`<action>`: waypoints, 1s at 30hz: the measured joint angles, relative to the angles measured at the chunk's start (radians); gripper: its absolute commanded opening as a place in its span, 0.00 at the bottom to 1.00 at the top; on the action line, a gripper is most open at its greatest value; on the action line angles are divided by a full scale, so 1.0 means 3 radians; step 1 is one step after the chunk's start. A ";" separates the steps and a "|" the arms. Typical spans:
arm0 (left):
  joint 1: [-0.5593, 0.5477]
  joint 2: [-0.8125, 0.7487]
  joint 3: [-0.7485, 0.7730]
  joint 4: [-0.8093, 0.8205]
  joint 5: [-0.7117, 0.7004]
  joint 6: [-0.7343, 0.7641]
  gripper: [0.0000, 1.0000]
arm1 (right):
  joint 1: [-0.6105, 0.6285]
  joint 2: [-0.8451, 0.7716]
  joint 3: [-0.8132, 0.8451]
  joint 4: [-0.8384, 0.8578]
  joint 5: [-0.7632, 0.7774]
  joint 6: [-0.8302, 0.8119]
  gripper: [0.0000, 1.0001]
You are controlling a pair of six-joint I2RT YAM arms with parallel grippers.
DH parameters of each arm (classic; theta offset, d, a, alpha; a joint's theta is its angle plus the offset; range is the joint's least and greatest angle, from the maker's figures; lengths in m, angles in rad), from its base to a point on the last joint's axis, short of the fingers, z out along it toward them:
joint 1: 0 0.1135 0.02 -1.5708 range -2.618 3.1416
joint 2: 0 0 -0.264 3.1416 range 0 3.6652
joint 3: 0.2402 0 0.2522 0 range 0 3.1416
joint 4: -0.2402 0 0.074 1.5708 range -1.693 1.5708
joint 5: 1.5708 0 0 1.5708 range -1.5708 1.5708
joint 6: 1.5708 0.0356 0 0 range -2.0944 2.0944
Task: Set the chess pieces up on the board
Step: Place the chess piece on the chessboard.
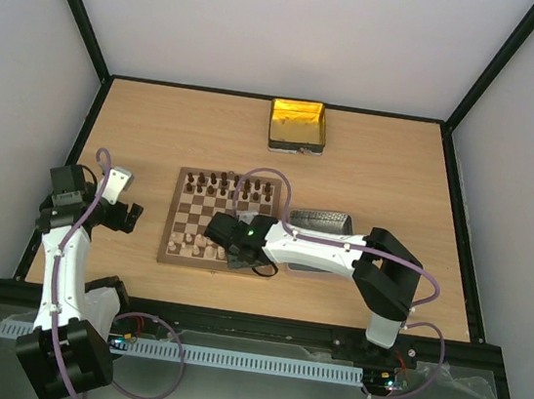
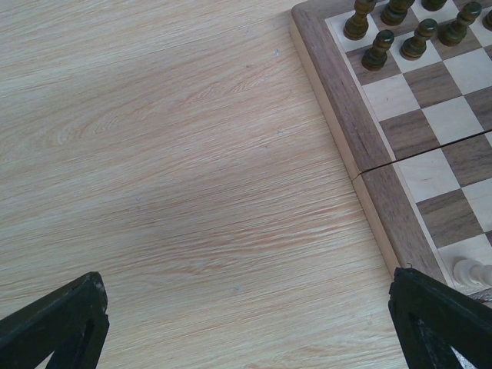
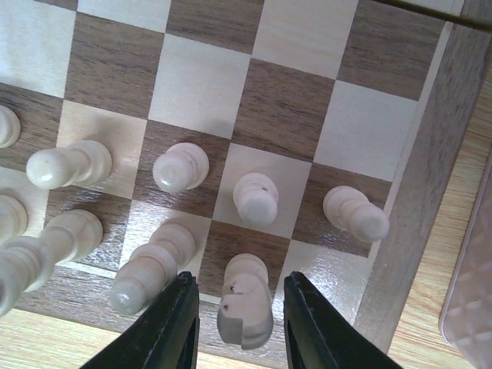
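Well, the right gripper [image 3: 240,283] is down at the near right corner of the board [image 1: 200,218]. Its two black fingers [image 3: 165,327] stand narrowly parted on either side of a cream knight [image 3: 246,301]. A sliver of gap shows on both sides, so it straddles the knight and does not pinch it. The knight stands upright on a dark square in the nearest row, one in from the corner.

Cream pawns [image 3: 256,198] line the row ahead of it, and more cream pieces [image 3: 150,265] stand to its left. Dark pieces [image 1: 212,184] stand along the two far rows.

The left gripper [image 2: 246,277] hangs spread wide over the wooden table [image 2: 154,154], just off the board's left edge. A yellow tin [image 1: 298,126] sits at the far side of the table, well apart from the board. A grey tray [image 1: 328,219] lies just beside the board's right edge, partly hidden by the right arm.
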 measured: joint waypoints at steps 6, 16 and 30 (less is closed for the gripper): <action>0.0000 0.0000 0.0000 0.0000 0.0000 0.0000 0.99 | 0.0000 0.0000 0.0032 0.0003 -0.0001 0.0000 0.30; 0.0000 0.0000 0.0000 0.0001 0.0000 0.0000 0.99 | 0.0000 0.0000 0.0032 0.0000 -0.0005 0.0000 0.29; 0.0000 0.0000 0.0000 0.0000 0.0000 -0.0001 0.99 | 0.0000 -0.0001 0.0032 -0.0072 0.0028 0.0028 0.26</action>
